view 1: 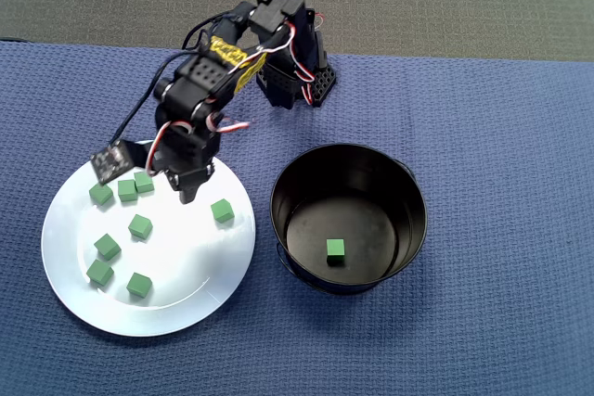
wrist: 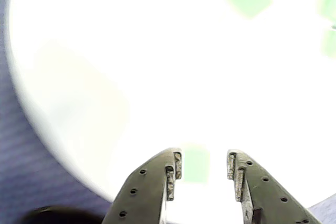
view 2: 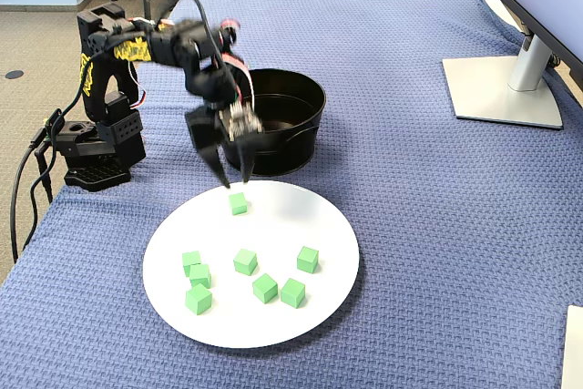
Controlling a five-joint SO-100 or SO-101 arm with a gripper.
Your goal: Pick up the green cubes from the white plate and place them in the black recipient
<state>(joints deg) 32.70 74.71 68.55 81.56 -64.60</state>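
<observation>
While the tool (view 2: 235, 183) hangs with its jaws parted just above one green cube (view 2: 238, 204), eight cubes sit on the white plate (view 1: 200, 280); a ninth (view 1: 335, 249) lies inside the black pot (view 1: 408, 197). Wrist-view glare probably hides detail.

Bare white plate (view 2: 310, 216) all round the lone cube (view 2: 238, 203); black recipient (view 2: 296, 129) walling off space just behind the claw (view 2: 234, 180).

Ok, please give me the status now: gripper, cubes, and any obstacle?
Gripper open, poised over one green cube at plate edge. Eight cubes on plate, one in black pot. Nothing in the way.
</observation>
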